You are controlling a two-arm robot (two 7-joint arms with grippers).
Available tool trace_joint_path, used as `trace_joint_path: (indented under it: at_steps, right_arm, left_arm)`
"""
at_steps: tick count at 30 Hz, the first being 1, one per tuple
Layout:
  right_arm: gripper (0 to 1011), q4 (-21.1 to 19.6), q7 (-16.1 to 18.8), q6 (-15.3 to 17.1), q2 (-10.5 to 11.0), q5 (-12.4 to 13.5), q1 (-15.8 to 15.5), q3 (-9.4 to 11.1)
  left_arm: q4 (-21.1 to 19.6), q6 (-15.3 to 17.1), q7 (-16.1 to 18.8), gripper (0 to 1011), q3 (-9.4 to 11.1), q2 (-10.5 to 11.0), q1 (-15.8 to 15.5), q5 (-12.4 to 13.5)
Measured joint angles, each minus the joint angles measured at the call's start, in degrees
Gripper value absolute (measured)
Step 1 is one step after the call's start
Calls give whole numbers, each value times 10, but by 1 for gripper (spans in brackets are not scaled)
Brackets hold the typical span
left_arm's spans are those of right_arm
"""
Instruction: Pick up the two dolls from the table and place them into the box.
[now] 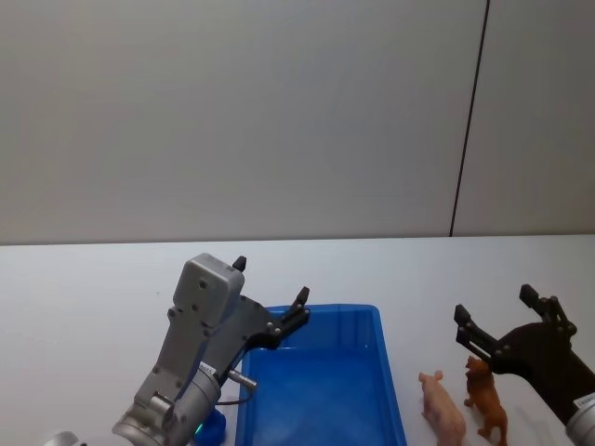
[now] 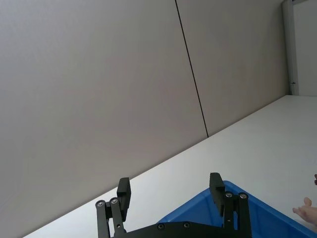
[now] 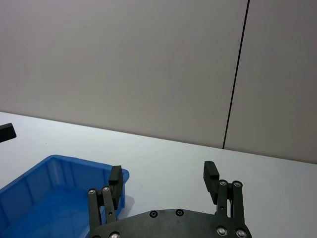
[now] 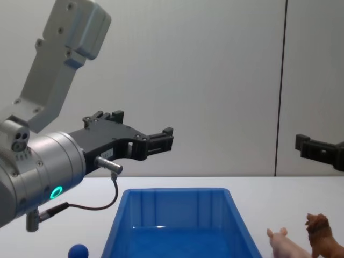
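Pale pink pig [image 1: 442, 409], shaggy red-brown dog [image 1: 486, 400], rt of blue box [image 1: 390, 372], L tool [image 1: 271, 279], R tool [image 1: 494, 301] both gaping

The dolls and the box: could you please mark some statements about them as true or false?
The pig and the dog stand on the table, right of the box. True.
The pig is inside the box. False: it stands on the table.
The right gripper is open and empty. True.
The left gripper is shut on the dog. False: it is open, above the box's left side.
The blue ball lies right of the dolls. False: it lies left of the box.
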Motion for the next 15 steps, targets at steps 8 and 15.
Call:
trace_joint_path:
  at_steps: [8,15]
  right_arm:
    - [1001,3,-5,22,4,11,-3,5]
    - [1001,8,-11,45,8,20,-6,10]
  left_arm:
    - [0,0,0,1003,0,0,0,0]
    - [0,0,0,1003,0,0,0,0]
